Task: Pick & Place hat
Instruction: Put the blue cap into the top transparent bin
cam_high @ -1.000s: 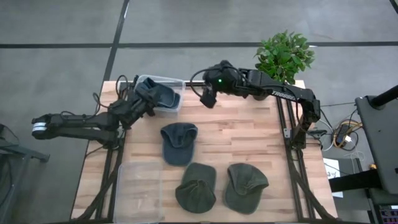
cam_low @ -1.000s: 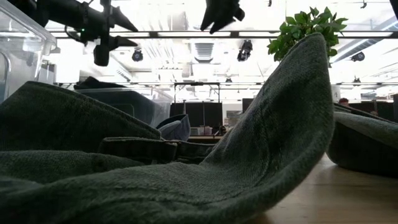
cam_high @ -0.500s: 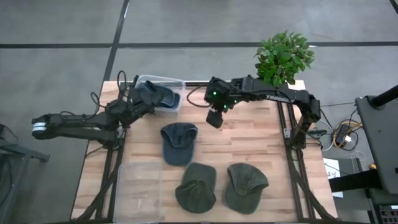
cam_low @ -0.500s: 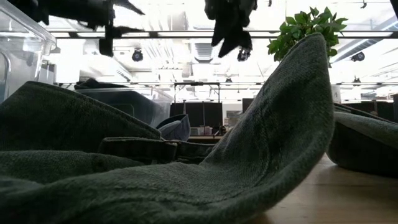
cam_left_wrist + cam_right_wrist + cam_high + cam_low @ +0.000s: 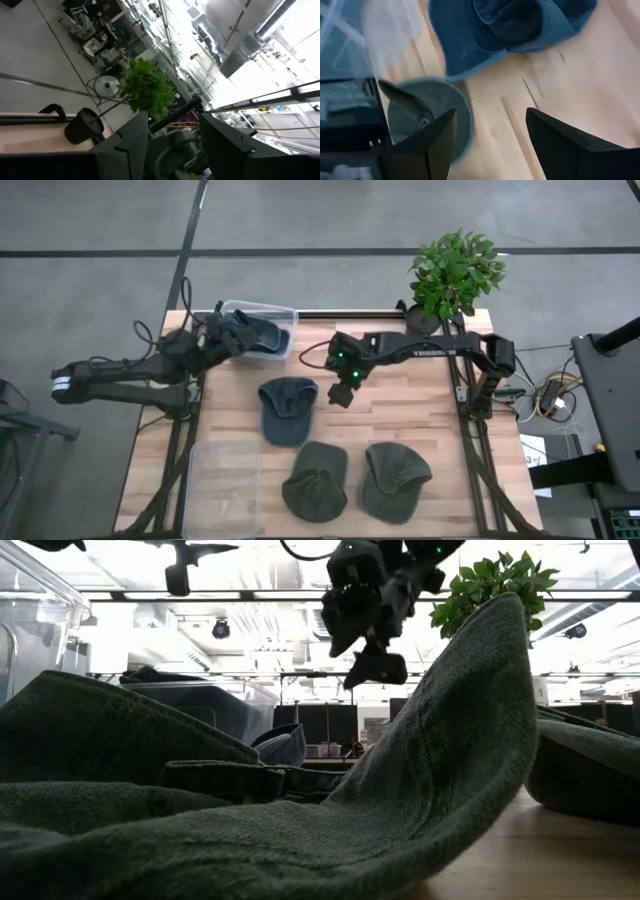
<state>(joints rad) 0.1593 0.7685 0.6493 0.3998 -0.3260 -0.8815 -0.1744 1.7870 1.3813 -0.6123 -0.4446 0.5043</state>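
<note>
A dark blue hat (image 5: pixel 287 410) lies flat on the table's middle, seen also in the right wrist view (image 5: pixel 510 25). Two green hats (image 5: pixel 315 480) (image 5: pixel 395 478) lie near the table's near edge. Another dark hat (image 5: pixel 258 335) sits in a clear bin (image 5: pixel 262 310) at the far left. My right gripper (image 5: pixel 340 392) (image 5: pixel 490 130) hangs open above the table, just right of the blue hat, touching nothing. My left gripper (image 5: pixel 212 340) (image 5: pixel 172 125) is open beside the bin, tipped up toward the room.
A potted plant (image 5: pixel 455 270) stands at the far right corner. A clear shallow container (image 5: pixel 225 480) lies at the near left. In the low view the green hats (image 5: pixel 420 770) fill the foreground, and my right gripper (image 5: pixel 370 655) hangs above them. Bare wood shows right of the hats.
My right gripper has swung from beside the bin at the far edge toward the near edge and down, ending next to the blue hat. My left gripper has risen a little, staying by the bin. The hats have stayed put.
</note>
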